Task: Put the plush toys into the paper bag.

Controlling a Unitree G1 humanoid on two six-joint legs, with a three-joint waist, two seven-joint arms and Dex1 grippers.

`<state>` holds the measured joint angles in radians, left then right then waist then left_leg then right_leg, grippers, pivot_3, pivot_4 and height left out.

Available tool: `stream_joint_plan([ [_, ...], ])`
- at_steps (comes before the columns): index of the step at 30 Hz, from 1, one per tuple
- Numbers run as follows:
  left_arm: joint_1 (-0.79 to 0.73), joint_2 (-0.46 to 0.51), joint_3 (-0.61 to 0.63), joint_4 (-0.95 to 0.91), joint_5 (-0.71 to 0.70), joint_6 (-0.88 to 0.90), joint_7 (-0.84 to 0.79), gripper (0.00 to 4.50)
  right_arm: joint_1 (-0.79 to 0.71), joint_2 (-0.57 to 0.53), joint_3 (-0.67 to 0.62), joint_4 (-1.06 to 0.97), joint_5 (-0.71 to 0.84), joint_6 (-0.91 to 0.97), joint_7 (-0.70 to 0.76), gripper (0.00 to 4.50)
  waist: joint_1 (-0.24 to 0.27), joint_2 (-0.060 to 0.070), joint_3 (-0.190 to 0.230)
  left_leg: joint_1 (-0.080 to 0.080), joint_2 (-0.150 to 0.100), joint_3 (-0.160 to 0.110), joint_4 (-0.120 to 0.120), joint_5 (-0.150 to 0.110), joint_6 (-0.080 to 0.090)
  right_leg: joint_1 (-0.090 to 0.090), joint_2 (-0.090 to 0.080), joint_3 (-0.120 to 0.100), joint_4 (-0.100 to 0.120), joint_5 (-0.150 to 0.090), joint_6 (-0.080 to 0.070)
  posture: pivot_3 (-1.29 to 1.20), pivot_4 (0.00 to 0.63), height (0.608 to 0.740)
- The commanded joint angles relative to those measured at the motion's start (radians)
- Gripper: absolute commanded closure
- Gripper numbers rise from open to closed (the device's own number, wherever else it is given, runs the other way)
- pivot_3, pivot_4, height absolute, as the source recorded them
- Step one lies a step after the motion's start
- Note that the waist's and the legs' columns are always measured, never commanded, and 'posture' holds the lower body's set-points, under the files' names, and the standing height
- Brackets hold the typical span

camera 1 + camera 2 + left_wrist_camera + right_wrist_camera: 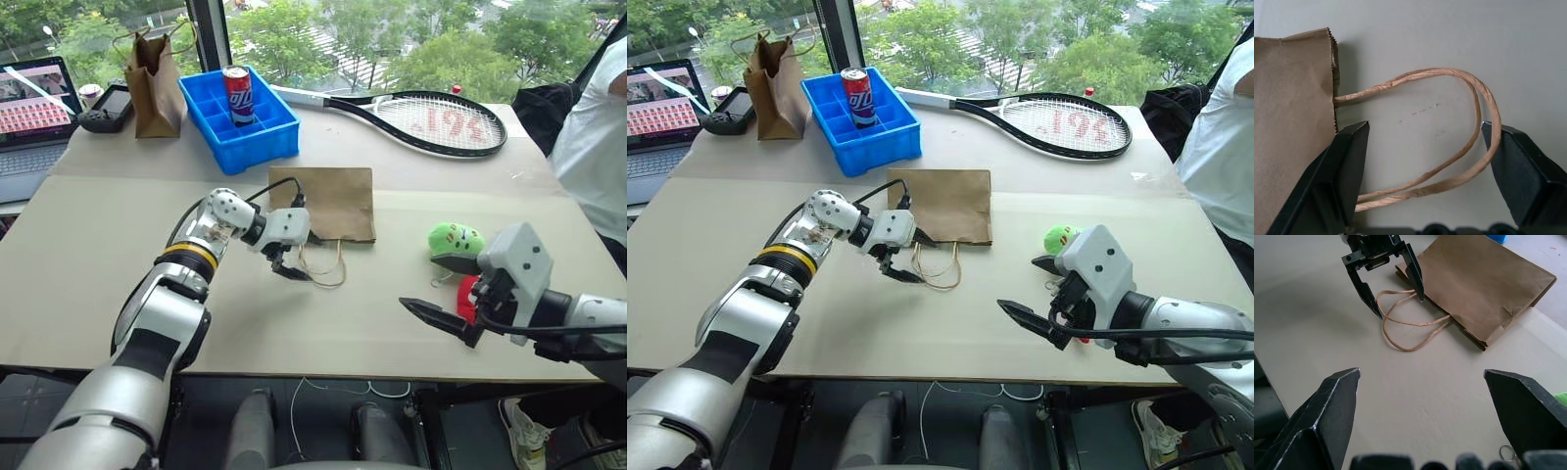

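Left wrist view: I'm straddling the bag's [1293, 122] handles [1469, 127] with the left gripper [1425, 171], fingers spread, nothing pinched yet. Bag is lying flat mid-table; toys [455, 245] are sitting beside the right gripper [431, 315], spread and empty. Next I'm judging: pinch the loops and lift the mouth open.

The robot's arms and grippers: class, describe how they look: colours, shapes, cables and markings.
Both arms have silver-grey rounded shells with white blocky wrist housings. The left arm carries an orange-yellow ring and black bands near the wrist, with a black cable looping over it. The left gripper and the right gripper each have two black, tapering, pointed fingers.
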<state>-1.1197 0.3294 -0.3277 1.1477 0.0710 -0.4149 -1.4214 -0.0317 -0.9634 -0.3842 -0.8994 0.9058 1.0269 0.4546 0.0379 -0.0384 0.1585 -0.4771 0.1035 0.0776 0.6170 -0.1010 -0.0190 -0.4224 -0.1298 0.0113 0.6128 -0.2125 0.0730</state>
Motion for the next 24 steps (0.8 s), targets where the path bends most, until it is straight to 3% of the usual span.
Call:
stream_joint_plan([
  [1,-0.041,-0.006,0.062,-0.004,-0.046,0.045,-0.058,2.33,0.002,0.008,0.023,-0.005,-0.028,-0.025,-0.018,0.00,0.000,0.000,0.000,0.000,0.000,0.000,0.000,0.000,0.000,0.000,0.000,0.000,0.000,0.000,0.000,0.00,0.150,0.740],
  [7,-0.039,-0.016,0.144,-0.053,-0.121,0.186,-0.145,4.39,0.000,0.013,0.082,0.014,-0.080,-0.040,-0.015,0.00,-0.002,0.000,0.000,0.000,0.000,0.000,0.000,0.000,0.000,0.000,0.000,0.000,0.001,0.000,0.000,0.00,0.150,0.740],
  [10,-0.046,-0.019,0.201,-0.144,-0.195,0.341,-0.176,4.46,-0.016,0.047,0.126,0.034,-0.105,-0.058,-0.029,0.00,-0.002,0.000,0.000,0.000,0.000,0.000,0.000,0.000,0.000,0.000,0.000,0.000,0.001,0.000,0.000,0.00,0.150,0.740],
  [14,-0.014,-0.015,0.241,-0.378,-0.268,0.563,-0.117,4.50,-0.064,0.141,0.238,0.086,-0.189,-0.094,-0.087,1.06,-0.005,0.000,0.000,0.000,0.000,-0.001,0.000,0.000,0.000,0.000,0.000,0.000,0.001,0.000,0.000,0.00,0.150,0.740],
  [19,0.078,-0.003,0.245,-0.680,-0.329,0.797,-0.021,4.50,-0.136,0.275,0.381,0.166,-0.305,-0.145,-0.151,2.77,-0.021,0.001,0.000,0.001,0.000,-0.002,0.000,0.000,0.000,0.001,0.001,0.000,0.002,-0.001,0.001,0.00,0.150,0.740],
  [24,0.120,0.006,0.244,-0.824,-0.367,0.920,0.048,4.50,-0.241,0.420,0.506,0.314,-0.444,-0.233,-0.198,4.41,-0.035,0.001,0.000,0.001,0.000,-0.004,0.001,0.000,0.001,-0.001,0.003,0.000,0.007,0.000,0.004,0.00,0.150,0.740],
])
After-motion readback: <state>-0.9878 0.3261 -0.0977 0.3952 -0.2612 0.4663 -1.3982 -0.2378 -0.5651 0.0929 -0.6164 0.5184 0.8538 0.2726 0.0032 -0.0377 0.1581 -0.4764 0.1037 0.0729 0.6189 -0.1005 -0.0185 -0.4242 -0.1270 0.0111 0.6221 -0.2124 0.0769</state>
